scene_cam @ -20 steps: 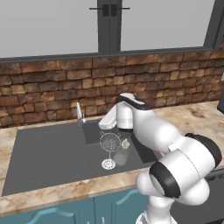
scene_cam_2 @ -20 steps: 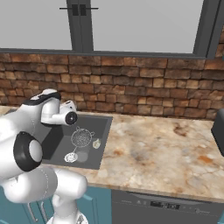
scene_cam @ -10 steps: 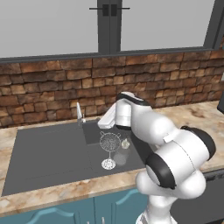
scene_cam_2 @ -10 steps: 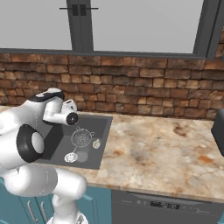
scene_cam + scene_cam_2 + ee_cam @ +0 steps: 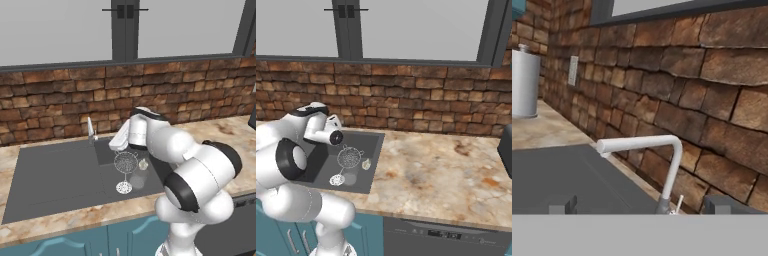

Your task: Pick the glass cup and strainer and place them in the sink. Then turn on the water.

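claw (image 5: 639, 205) released, facing faucet (image 5: 654, 160) | strainer (image 5: 125, 162) and glass cup (image 5: 143, 164) in sink (image 5: 55, 175), side by side

The arm (image 5: 195, 175) is glossy white, built of fat rounded segments like stacked cylinders and bulbs; each joint is ringed by a dark, nearly black band, plainest on the big elbow joint (image 5: 182, 192); in the right base view one joint (image 5: 287, 159) shows a dark ring around a grey disc, and a smaller black round cap (image 5: 336, 137) sits near the wrist; the fingers (image 5: 722, 204) are small, dark grey and blocky; no cables, screws or markings can be made out.
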Controlling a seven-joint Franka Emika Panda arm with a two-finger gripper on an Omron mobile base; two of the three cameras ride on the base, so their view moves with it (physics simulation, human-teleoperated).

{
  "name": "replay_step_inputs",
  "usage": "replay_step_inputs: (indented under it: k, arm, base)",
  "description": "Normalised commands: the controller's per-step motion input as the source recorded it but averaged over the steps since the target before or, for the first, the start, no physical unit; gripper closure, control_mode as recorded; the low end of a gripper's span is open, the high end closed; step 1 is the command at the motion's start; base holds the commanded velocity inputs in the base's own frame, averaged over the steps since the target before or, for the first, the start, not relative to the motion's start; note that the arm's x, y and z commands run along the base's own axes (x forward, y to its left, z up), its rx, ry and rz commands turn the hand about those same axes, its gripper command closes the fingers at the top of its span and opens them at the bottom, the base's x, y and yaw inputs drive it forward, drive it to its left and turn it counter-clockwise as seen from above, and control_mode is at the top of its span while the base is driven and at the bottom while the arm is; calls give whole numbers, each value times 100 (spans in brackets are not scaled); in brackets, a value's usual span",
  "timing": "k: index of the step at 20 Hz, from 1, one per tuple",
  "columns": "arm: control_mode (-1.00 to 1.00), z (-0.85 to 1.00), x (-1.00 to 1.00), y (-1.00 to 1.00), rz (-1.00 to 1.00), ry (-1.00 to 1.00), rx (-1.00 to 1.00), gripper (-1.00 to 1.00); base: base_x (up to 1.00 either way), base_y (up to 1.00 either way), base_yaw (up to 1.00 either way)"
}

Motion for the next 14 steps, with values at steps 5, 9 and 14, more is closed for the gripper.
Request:
replay_step_inputs:
  k: [5,9,14]
  arm:
    - [-100,-1,3,9,1,0,-2,-100]
    - [-100,-10,8,11,1,0,-2,-100]
    - [-100,-22,12,1,2,0,-2,-100]
  base:
    - [0,0,0]
    - [0,0,0]
    - [0,0,0]
